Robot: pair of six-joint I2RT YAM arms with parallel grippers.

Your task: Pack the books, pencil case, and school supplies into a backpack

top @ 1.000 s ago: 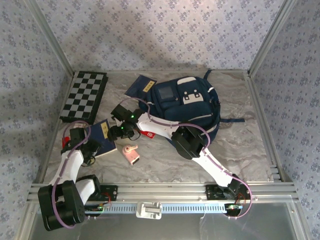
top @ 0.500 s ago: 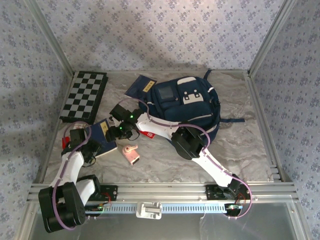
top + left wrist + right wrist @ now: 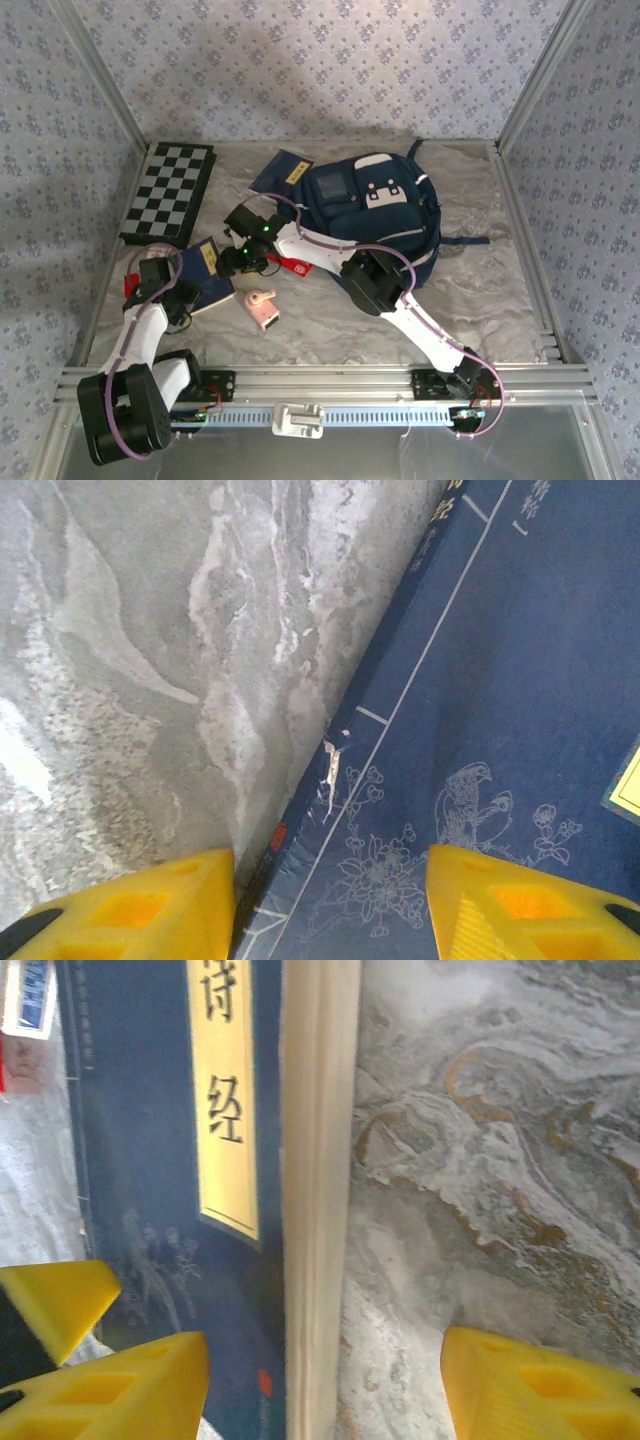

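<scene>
The thin dark navy paperback book with a yellow title strip (image 3: 207, 272) is lying flat on the left part of the grey marbled tabletop (image 3: 330, 320), left of the large navy blue fabric backpack (image 3: 380, 210), and you are holding both jaws open over it, gripping nothing: the left jaws are straddling its spine edge, the right jaws its pale page edge. It is looking light, floppy and smooth enough to slide, so you are probably needing to pinch a lifted edge near the stiffer spine. Its cover is showing fine white flower drawings and a small scuff.
</scene>
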